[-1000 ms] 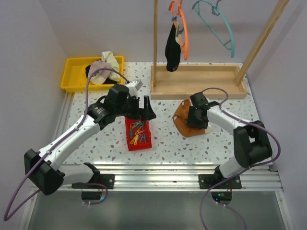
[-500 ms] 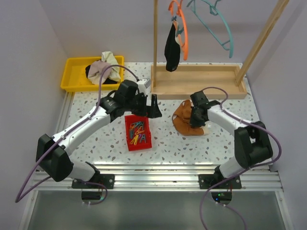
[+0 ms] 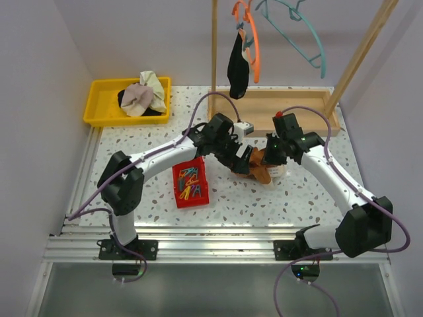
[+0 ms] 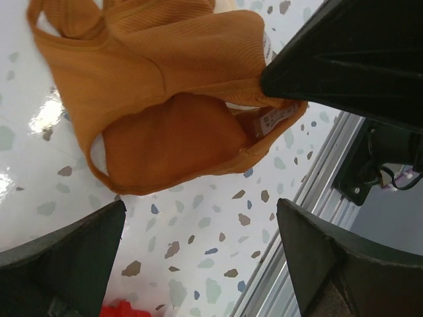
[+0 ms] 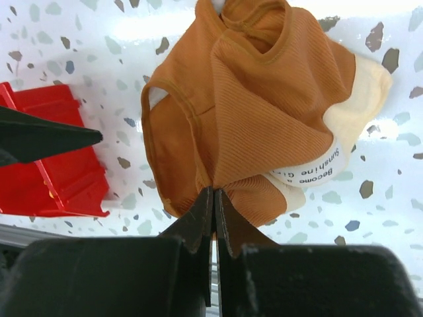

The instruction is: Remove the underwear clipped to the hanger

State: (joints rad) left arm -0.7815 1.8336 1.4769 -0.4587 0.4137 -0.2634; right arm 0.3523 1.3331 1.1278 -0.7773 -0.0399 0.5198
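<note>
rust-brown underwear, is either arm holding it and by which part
The right gripper is shut on a bunched fold of the rust-brown underwear, in its ribbed cloth beside the white lettered band. The left gripper is open, holding nothing.

Tabletop, near to far.
The rust-brown underwear (image 3: pixel 263 175) is held up over mid-table (image 3: pixel 231 201) by the right gripper (image 3: pixel 269 158), with the clip bin (image 3: pixel 190 186) to its left. Behind them stands the rack (image 3: pixel 271 113), where the hanging underwear (image 3: pixel 236 63) dangles from the left hanger (image 3: pixel 255 51). At the far left, the tray (image 3: pixel 98 100) holds a cloth bundle (image 3: pixel 147 92).
</note>
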